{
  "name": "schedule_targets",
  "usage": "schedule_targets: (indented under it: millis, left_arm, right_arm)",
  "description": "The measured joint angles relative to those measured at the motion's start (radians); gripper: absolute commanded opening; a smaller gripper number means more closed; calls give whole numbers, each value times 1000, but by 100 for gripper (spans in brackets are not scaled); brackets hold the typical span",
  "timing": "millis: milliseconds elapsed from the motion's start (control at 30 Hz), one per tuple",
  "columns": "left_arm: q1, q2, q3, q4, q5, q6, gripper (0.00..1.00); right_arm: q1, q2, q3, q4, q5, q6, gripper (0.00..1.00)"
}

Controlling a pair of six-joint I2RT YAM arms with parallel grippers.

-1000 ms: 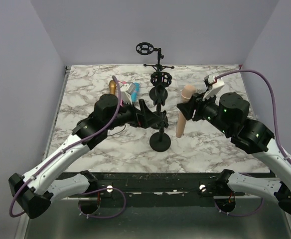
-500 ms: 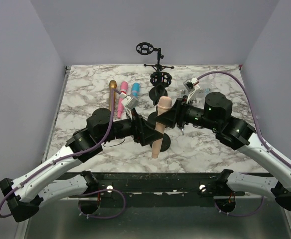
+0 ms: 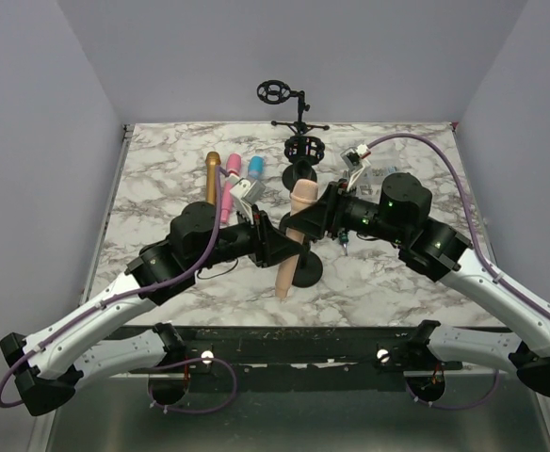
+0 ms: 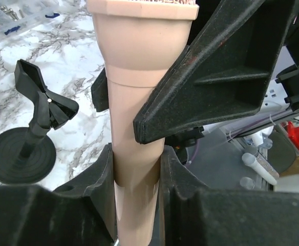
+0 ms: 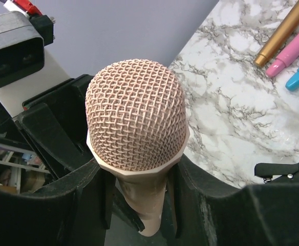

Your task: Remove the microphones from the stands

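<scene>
White-and-grey marble tabletop [image 3: 162, 160]. Left gripper [image 3: 280, 247] is clamped on the lower handle of the peach plastic microphone with mesh head [image 3: 285, 273]. Right gripper [image 3: 317, 218] is clamped just under the mesh. Both pairs of jaws are tight against the body. Black round-base stand [image 4: 34, 118] is upright, clip empty. Mic is off it, held in the air, tilted head-up, crossing in front of the stand in the top view. Gold mic [image 3: 212, 177], pink mic [image 3: 230, 184] and blue mic [image 3: 255, 168] lie side by side at back left.
</scene>
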Motion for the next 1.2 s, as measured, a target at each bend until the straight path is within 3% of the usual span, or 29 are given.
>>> schedule_targets:
  millis: [67, 167, 333, 600, 967, 1100, 1200]
  left_arm:
    - [-1, -2, 4, -8, -5, 12, 0]
    - [11, -15, 8, -64, -63, 49, 0]
    - [102, -71, 8, -180, -116, 121, 0]
    - [373, -117, 10, -303, -184, 282, 0]
    - [759, 336, 51, -359, -218, 365, 0]
    - [839, 549, 158, -368, -204, 378, 0]
    - [876, 748, 322, -391, -187, 392, 0]
  right_arm:
    - [1, 0, 0, 2, 2, 0, 80]
    - [2, -8, 0, -4, 14, -13, 100]
    - [2, -50, 16, -56, 111, -74, 100]
    - [2, -182, 49, -124, 332, -176, 100]
    - [2, -237, 51, -195, 448, -230, 100]
    - [2, -270, 51, -210, 464, -234, 100]
    - [2, -301, 51, -225, 482, -244, 100]
